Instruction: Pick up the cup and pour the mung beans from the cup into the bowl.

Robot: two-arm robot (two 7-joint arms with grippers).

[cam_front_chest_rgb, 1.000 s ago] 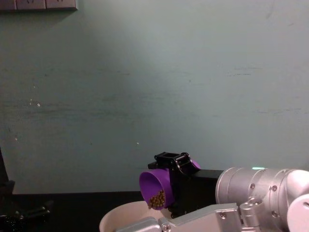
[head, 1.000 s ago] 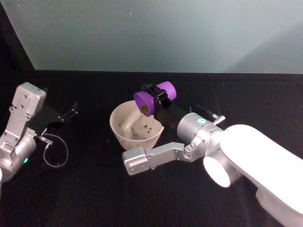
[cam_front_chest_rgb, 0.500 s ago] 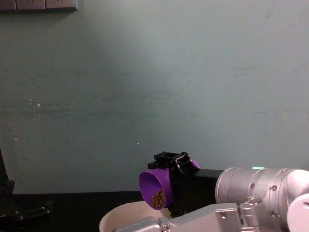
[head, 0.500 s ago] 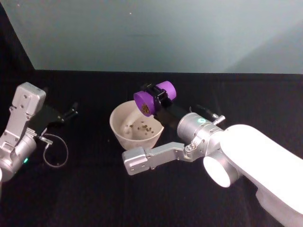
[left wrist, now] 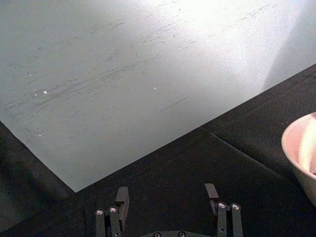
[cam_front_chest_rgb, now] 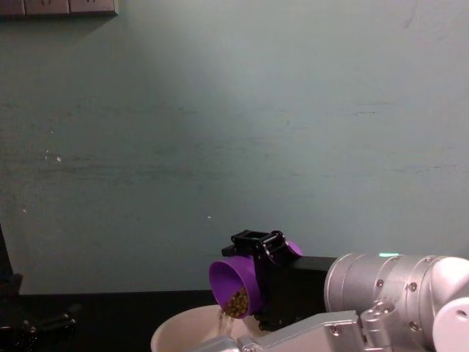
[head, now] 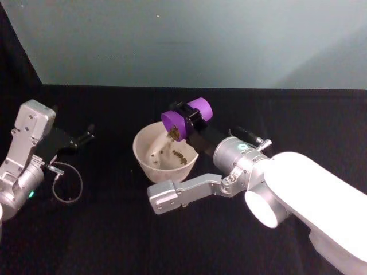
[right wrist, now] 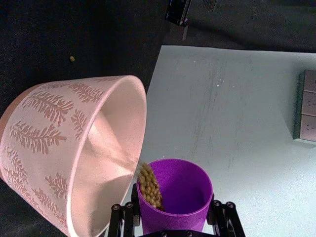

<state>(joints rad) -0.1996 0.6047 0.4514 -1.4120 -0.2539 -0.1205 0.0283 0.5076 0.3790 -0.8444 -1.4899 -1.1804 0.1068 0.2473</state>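
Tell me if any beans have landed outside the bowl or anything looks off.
One stray bean lies on the black cloth outside the bowl. Otherwise fine: the right gripper holds the cup tipped over the bowl, mung beans falling inside. The left gripper sits parked, open, at the left.

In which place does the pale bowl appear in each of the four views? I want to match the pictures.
Head view: bowl at the centre, under the tilted cup.
Chest view: bowl rim at the bottom edge, left of centre.
Left wrist view: bowl cut off by the picture's edge.
Right wrist view: bowl large, beside the cup's mouth.
Shared landmark: the pale wall.
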